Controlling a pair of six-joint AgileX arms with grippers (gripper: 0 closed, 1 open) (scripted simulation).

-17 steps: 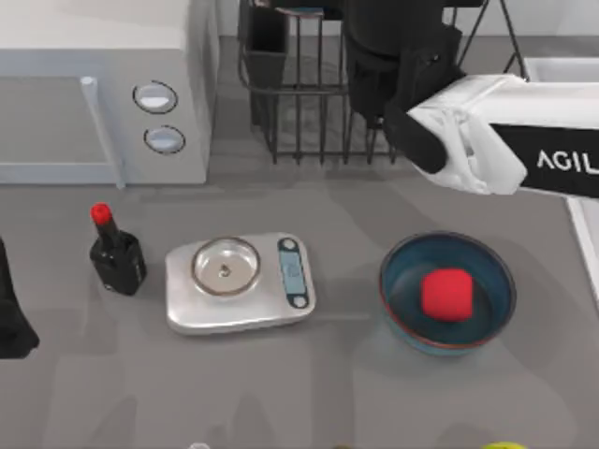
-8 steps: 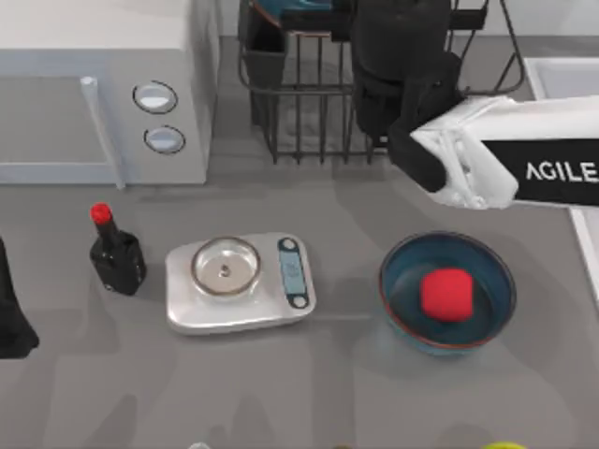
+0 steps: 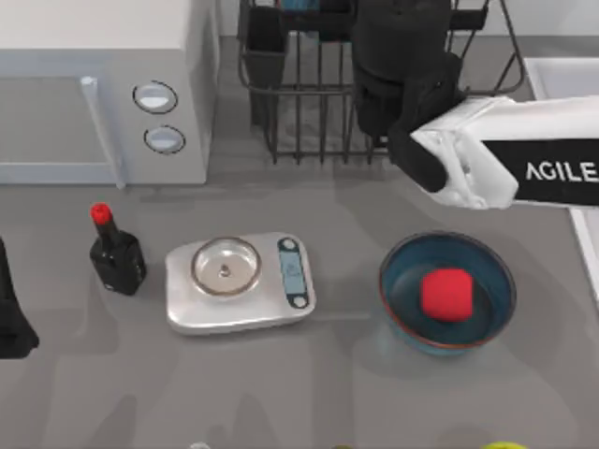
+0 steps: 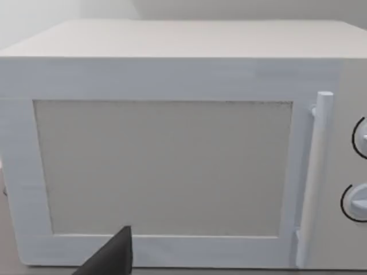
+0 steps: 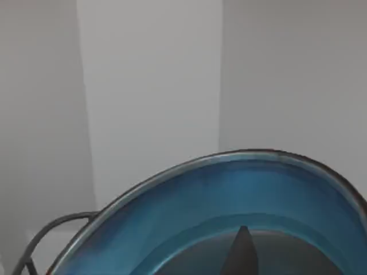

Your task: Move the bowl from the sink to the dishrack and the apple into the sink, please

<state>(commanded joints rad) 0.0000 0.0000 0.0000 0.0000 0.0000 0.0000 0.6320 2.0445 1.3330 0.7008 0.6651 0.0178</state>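
Note:
My right gripper [image 3: 401,51] hangs over the black wire dishrack [image 3: 309,112] at the back of the table. In the right wrist view it is shut on the rim of a teal-blue bowl [image 5: 229,206], with one dark fingertip [image 5: 241,255] inside it. A sliver of that bowl [image 3: 301,5] shows at the top view's upper edge, above the rack. The red apple [image 3: 445,294] lies inside a second, alike bowl [image 3: 402,281] on the table at the right. The sink [image 3: 562,70] shows as a pale rim at the far right. My left gripper [image 3: 11,323] is parked at the left edge.
A white microwave [image 3: 94,94] fills the back left, and the left wrist view faces its door [image 4: 160,166]. A dark bottle with a red cap [image 3: 114,254] and a silver kitchen scale [image 3: 239,282] stand in the middle. A yellow-green object [image 3: 505,447] peeks in at the front edge.
My right arm moved left and toward the front over the dishrack a second ago, carrying the bowl, then nearly stopped. The apple, its bowl and the left arm have not moved.

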